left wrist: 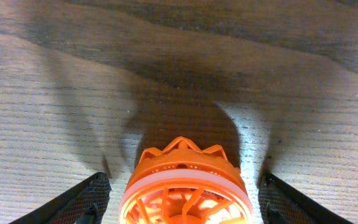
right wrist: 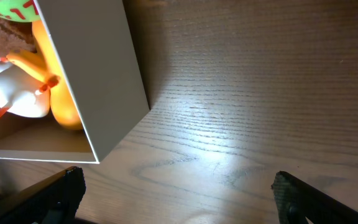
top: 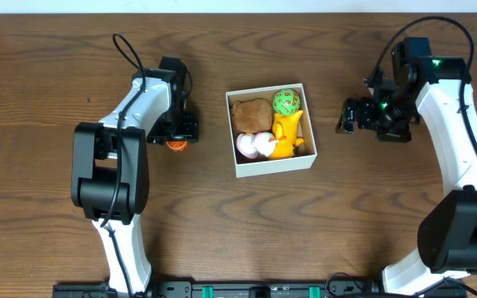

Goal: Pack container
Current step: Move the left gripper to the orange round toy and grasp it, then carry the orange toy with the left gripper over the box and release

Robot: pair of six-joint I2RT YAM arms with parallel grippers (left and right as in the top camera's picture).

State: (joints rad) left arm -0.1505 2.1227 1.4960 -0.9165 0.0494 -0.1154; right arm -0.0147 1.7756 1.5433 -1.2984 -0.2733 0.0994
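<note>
Left gripper [left wrist: 180,208] wide around the orange toy [left wrist: 182,171], not clamped; an off-centre squeeze could squirt it out. Right gripper [right wrist: 179,202] wide, empty, beside the container [top: 276,165].

- wooden table [top: 48,74], dark brown, its grain running side to side, and there's a bright patch of light on it in the right wrist view.
- orange toy [left wrist: 185,186], round, with a pale band around it and a jagged crown edge, sitting on the wood well apart from the other toys.
- brown plush [top: 251,113], with the green ball [top: 286,102] and its red marks just beside it.
- yellow toy [top: 288,132] right under that ball, and a pink-and-white toy [top: 255,146] tucked against its side.
- black rail [top: 247,290] along the near table edge.
</note>
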